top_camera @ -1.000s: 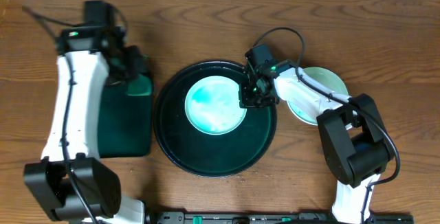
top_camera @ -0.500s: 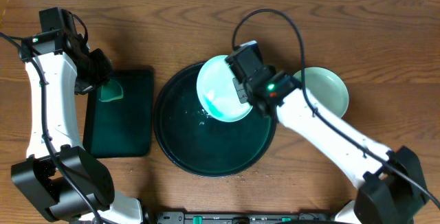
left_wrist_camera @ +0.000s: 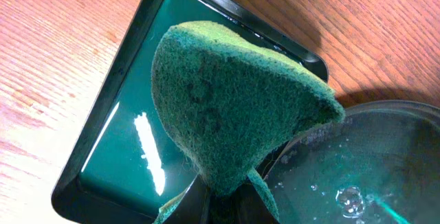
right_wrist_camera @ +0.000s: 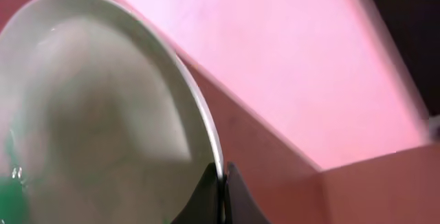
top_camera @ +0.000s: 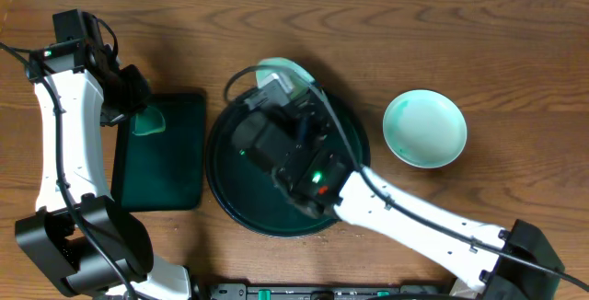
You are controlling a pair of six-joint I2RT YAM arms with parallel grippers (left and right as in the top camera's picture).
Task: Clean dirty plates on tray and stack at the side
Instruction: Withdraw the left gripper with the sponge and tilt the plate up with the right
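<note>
Right gripper was pinched shut on mint plate rim, above black tray; left gripper was clamped on green sponge over rectangular tray; second plate sat on table.

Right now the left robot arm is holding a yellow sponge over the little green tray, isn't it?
Not quite. The sponge is green, not yellow. The left wrist view shows this plainly. The rest is right: the left gripper holds it pinched over the small rectangular green tray.
</note>
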